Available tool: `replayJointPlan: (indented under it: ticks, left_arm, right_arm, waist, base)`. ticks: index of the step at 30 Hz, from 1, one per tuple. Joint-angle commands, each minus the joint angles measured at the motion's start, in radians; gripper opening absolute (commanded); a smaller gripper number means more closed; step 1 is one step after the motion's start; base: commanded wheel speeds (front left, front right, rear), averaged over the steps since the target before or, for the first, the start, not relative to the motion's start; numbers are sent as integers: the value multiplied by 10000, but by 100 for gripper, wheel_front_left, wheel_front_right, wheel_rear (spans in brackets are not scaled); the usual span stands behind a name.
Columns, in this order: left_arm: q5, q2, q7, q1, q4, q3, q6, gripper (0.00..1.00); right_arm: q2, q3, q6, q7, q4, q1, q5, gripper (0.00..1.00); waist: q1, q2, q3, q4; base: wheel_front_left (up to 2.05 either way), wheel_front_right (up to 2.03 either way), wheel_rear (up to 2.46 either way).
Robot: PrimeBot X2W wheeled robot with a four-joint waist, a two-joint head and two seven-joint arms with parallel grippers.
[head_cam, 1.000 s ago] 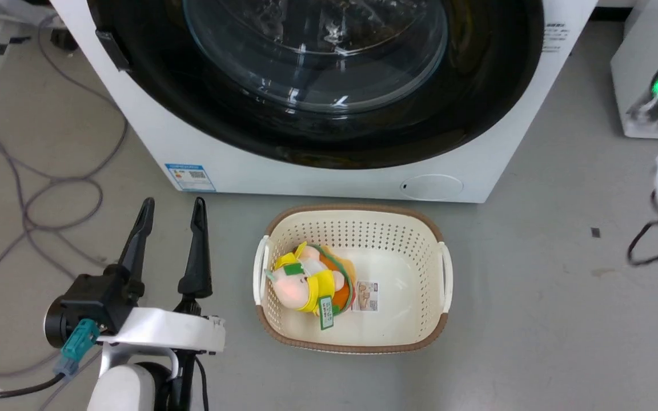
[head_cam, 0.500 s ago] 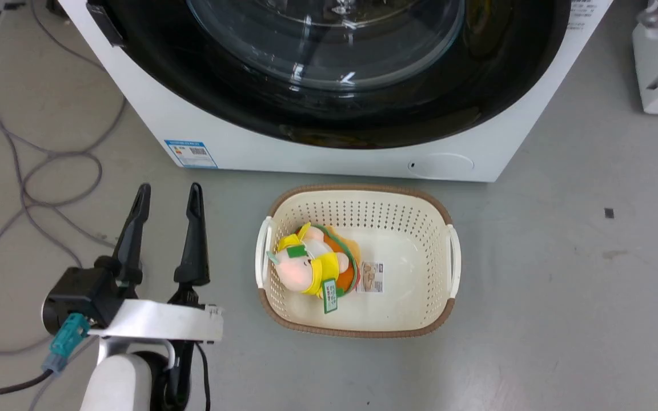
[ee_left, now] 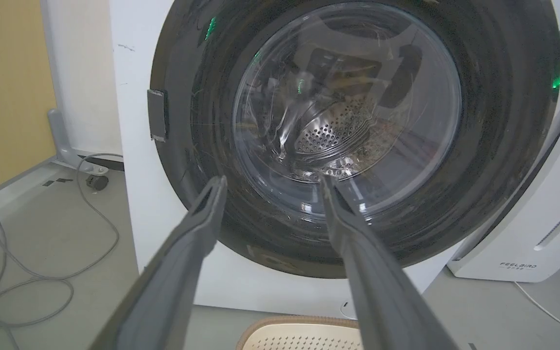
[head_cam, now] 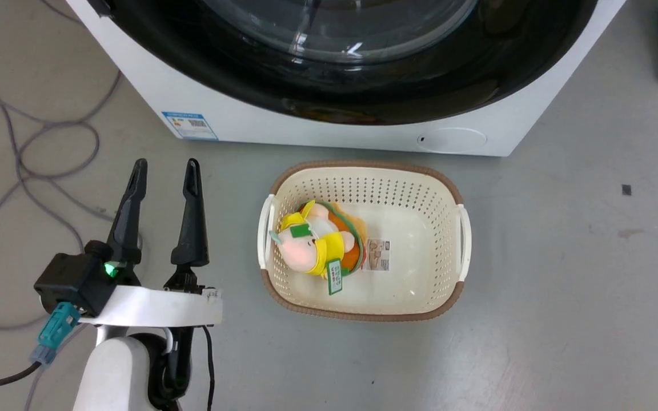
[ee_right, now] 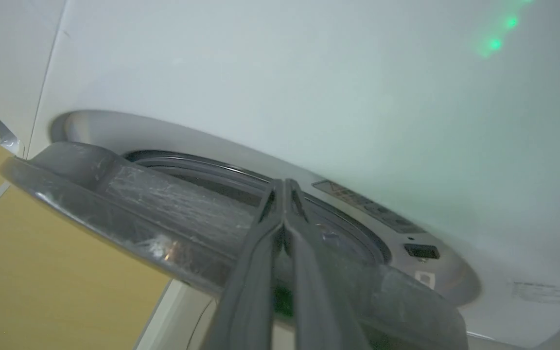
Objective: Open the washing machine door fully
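**Colleague:** How did your pincers stand at that moment?

**Me:** My left pincer (head_cam: 166, 165) (ee_left: 272, 179) was spread wide and held nothing. It hung over the floor (head_cam: 563, 257), just left of the basket (head_cam: 363, 165) with the soft toy (head_cam: 312, 245) in it. My right pincer (ee_right: 285, 183) had its two fingers pressed flat together with nothing between them. Its tips sat at the slit between the door (ee_right: 129, 204) and the white front of the washing machine (ee_right: 309, 73). I couldn't tell whether they touched either one.

**Colleague:** And the door itself?

**Me:** From the head camera, the door (head_cam: 352, 91) was a big glossy black ring on the front of the washing machine (head_cam: 329, 134), right behind the basket. A blue label (head_cam: 189, 124) sat at the machine's lower left corner. My left wrist camera faced the door (ee_left: 348, 126) head-on. Through the bulging glass window (ee_left: 309, 87) I saw the holed steel drum (ee_left: 333, 131). From the right wrist, its dark rim stood slightly off the white front, with a narrow gap showing behind it.
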Motion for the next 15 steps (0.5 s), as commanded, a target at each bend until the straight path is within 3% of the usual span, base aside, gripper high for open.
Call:
replayJointPlan:
  ticks: [1, 15]
  left_arm:
    - [-84, -4, -92, -190, -48, 22, -69, 100]
    - [-308, -27, -352, -477, -30, -27, -170, 100]
  right_arm:
    - [17, 198, 9, 125, 236, -445, 272, 0]
    - [-327, 1741, 10, 2909, 358, -1593, 1841, 0]
  waist:
    - [-1, 0, 64, 38]
    - [-1, 0, 427, 134]
  base:
    - [0, 0, 0]
    - [0, 0, 0]
